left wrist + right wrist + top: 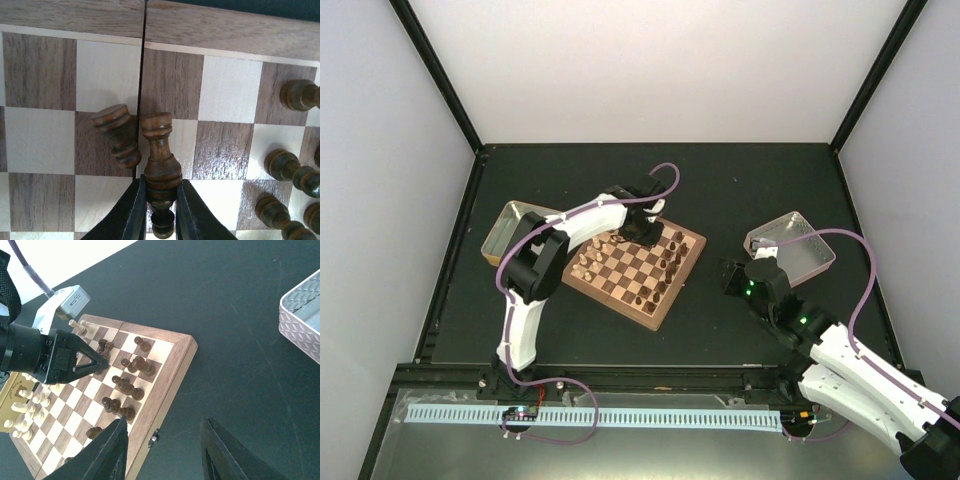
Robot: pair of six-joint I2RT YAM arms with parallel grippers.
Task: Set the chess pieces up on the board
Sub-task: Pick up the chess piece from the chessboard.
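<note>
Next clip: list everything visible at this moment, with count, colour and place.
small square wooden chessboard: one, light and dark brown checks, table centre.
dark brown wooden chess pieces: many, board's right side; one lies tilted beside the held one.
pale cream wooden chess pieces: many, board's left side.
shallow metal trays: two, silvery, one on each side of the board.
table: one, black.
left gripper: shut on a dark brown piece at the board's far edge.
right gripper: open, empty, right of the board.

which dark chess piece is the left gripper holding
The dark piece with the narrow collared top, pinched near its base; its flat-topped neighbour sits outside the left gripper.
</note>
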